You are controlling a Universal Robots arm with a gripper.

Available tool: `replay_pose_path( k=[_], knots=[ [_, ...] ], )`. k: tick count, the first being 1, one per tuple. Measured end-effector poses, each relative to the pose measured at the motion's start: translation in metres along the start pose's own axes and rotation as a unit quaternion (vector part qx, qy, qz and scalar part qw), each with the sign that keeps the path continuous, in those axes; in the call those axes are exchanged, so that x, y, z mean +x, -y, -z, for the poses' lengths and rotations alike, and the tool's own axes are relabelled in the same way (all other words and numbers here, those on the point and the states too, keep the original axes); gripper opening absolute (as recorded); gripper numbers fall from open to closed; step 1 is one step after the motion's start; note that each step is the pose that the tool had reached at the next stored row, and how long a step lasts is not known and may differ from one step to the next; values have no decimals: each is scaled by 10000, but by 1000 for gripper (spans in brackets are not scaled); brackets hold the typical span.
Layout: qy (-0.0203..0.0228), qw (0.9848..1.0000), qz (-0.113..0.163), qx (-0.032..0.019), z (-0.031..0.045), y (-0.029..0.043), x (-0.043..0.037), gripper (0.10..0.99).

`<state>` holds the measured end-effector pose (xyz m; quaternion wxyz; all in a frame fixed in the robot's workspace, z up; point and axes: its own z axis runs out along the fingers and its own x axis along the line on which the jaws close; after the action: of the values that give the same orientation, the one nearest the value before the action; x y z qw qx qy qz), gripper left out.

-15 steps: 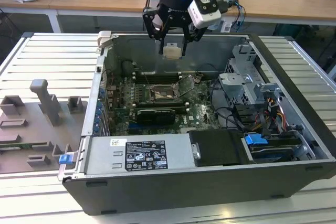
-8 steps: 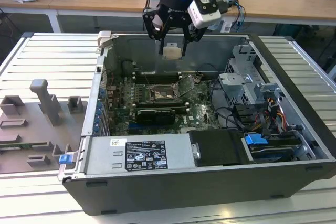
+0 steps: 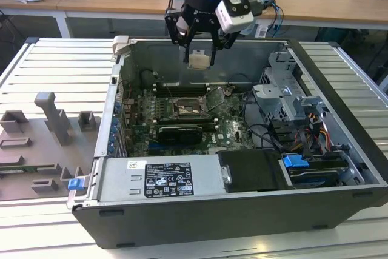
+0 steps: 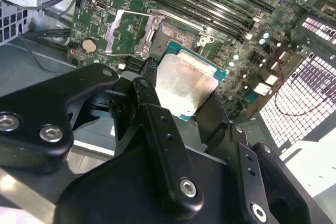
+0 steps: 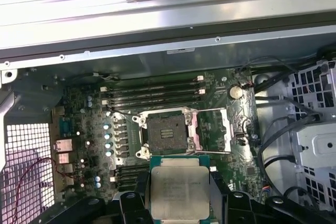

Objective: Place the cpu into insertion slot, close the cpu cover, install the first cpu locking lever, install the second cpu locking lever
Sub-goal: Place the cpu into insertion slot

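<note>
My gripper [image 3: 199, 51] hangs above the open computer case, over the insertion slot, shut on the cpu [image 3: 199, 60]. The cpu [image 5: 179, 192] is a flat square chip with a silvery top and a green edge, and black fingers [image 5: 140, 188] clamp two opposite sides. Below it on the green board lies the insertion slot [image 5: 167, 132], with its dark centre uncovered. The cpu cover [image 5: 212, 129], a thin silver frame, is swung open beside the slot. In the second wrist view the cpu [image 4: 186, 82] hovers clear of the slot [image 4: 176, 34] and the cover [image 4: 128, 32].
Long black memory slots [image 5: 152, 95] run beside the socket, and a black graphics card [image 3: 180, 133] lies nearer the labelled power supply [image 3: 160, 178]. Cables and a drive cage [image 3: 285, 92] crowd the exterior view's right. A grey fixture [image 3: 51, 119] stands outside the case on the left.
</note>
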<state>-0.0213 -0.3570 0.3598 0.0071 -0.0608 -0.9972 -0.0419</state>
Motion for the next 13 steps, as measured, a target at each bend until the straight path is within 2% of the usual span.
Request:
replay_pose_path(
  k=[13],
  knots=[
    [19, 9997, -227, -5, -1, 0, 0, 541]
  ],
)
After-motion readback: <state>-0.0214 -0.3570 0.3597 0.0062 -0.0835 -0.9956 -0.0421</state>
